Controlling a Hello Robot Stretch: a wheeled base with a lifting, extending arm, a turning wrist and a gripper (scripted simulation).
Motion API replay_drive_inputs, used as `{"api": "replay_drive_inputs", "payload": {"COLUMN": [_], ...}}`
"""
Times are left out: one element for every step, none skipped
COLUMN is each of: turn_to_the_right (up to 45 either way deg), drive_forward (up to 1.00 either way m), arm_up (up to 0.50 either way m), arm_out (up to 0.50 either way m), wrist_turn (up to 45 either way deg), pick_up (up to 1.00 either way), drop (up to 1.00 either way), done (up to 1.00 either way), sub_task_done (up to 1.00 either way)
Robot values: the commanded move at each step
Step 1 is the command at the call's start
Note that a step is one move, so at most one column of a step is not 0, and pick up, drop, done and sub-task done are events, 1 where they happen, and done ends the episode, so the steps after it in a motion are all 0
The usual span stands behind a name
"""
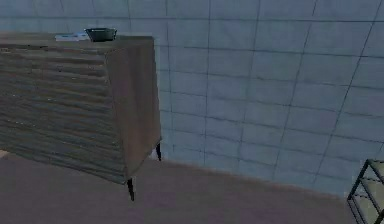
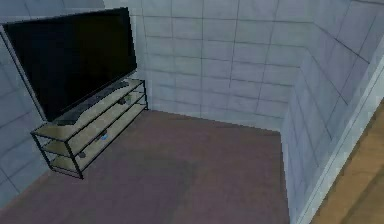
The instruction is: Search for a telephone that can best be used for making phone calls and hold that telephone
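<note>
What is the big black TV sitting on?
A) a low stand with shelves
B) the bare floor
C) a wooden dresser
A: in the arm side view the television rests on top of a low, open stand with shelves under it.

A dark bowl sits atop a wooden cabinet.

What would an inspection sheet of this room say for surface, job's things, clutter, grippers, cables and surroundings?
Surface: wooden sideboard on dark legs.
Job's things: nothing seen.
Clutter: dark bowl and a flat pale thing, too small to name, on the sideboard's top.
Grippers: nothing seen.
Cables: nothing seen.
Surroundings: television on a black-framed shelf stand, pale tiled walls, brownish floor.
</note>
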Motion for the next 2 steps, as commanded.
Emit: {"api": "replay_drive_inputs", "payload": {"turn_to_the_right": [15.0, 0.0], "drive_forward": [0.0, 0.1], "arm_up": [0.0, 0.0], "arm_out": [0.0, 0.0], "wrist_turn": [0.0, 0.0], "pick_up": [0.0, 0.0], "drop": [0.0, 0.0], "done": [0.0, 0.0], "sub_task_done": [0.0, 0.0]}}
